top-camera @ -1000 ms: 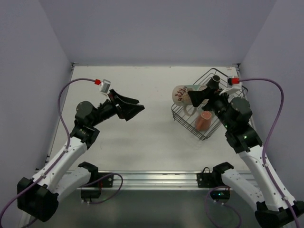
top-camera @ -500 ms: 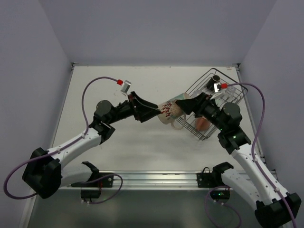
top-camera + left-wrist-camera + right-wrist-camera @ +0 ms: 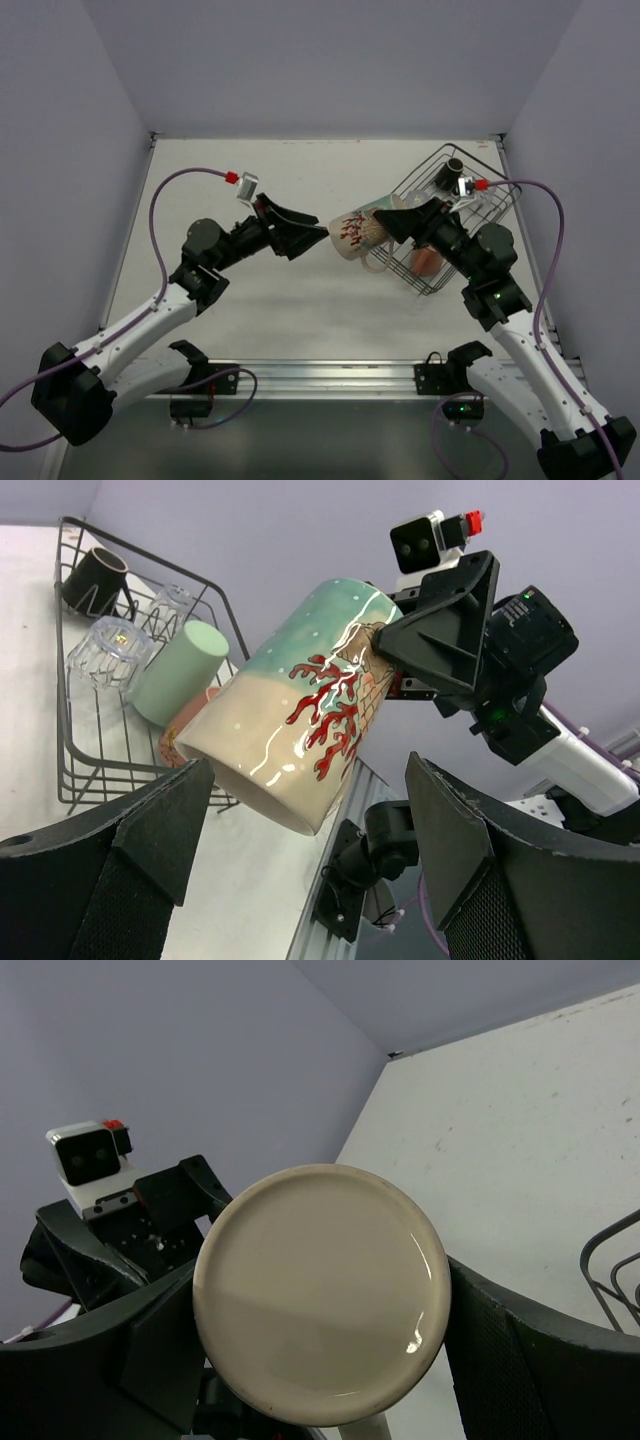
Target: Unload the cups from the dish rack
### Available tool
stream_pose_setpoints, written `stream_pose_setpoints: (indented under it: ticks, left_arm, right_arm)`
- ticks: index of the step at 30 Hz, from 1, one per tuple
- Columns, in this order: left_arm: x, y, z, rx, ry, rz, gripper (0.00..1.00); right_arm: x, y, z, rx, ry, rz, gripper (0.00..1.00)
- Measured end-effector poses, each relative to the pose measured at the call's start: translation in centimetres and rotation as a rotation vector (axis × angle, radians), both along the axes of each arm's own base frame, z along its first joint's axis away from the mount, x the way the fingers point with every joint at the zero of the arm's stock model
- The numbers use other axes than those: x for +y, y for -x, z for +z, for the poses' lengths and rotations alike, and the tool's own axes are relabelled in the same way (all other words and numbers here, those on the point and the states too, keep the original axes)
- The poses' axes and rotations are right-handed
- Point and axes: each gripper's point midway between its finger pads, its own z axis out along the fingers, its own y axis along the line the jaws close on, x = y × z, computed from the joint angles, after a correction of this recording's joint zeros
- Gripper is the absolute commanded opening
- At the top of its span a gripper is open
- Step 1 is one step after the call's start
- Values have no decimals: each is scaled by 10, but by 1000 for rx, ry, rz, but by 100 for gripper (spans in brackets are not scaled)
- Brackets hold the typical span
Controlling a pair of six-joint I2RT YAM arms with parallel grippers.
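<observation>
My right gripper (image 3: pixel 400 224) is shut on the base end of the large beige mug (image 3: pixel 360 233), which has a teal band and red coral pattern, and holds it tilted in the air left of the dish rack (image 3: pixel 478 190). The mug's base fills the right wrist view (image 3: pixel 320 1295) between the right gripper (image 3: pixel 322 1305) jaws. My left gripper (image 3: pixel 312 231) is open, its jaws facing the mug's open rim (image 3: pixel 290 720) at about fingertip distance. In the rack lie a dark brown mug (image 3: pixel 95 580), a clear glass (image 3: pixel 108 650), a mint green tumbler (image 3: pixel 182 672) and a pinkish cup (image 3: pixel 427 260).
The rack sits tilted at the table's back right, near the right wall. The white table (image 3: pixel 250 300) is edged by purple walls at the left, back and right. A metal rail (image 3: pixel 330 378) with the arm bases runs along the near edge.
My right gripper lifted the beige mug out of the rack and carried it left. My left arm swung right to meet it, then drew back slightly.
</observation>
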Motion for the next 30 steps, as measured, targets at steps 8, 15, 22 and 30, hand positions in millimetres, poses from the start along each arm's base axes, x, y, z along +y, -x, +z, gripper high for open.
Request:
stream_pose_setpoints:
  ticks: [8, 15, 22, 30]
  left_arm:
    - [-5, 5, -15, 66, -22, -31, 84]
    - [-20, 12, -33, 150, -28, -106, 82]
    - [-35, 17, -28, 154, 29, -176, 46]
    - [-34, 12, -28, 177, 44, -155, 11]
  right_arm:
    - [2, -4, 7, -7, -40, -1, 35]
    - [4, -8, 6, -4, -69, 3, 36]
    - [12, -17, -16, 58, -96, 24, 36]
    - [12, -17, -10, 29, -184, 37, 37]
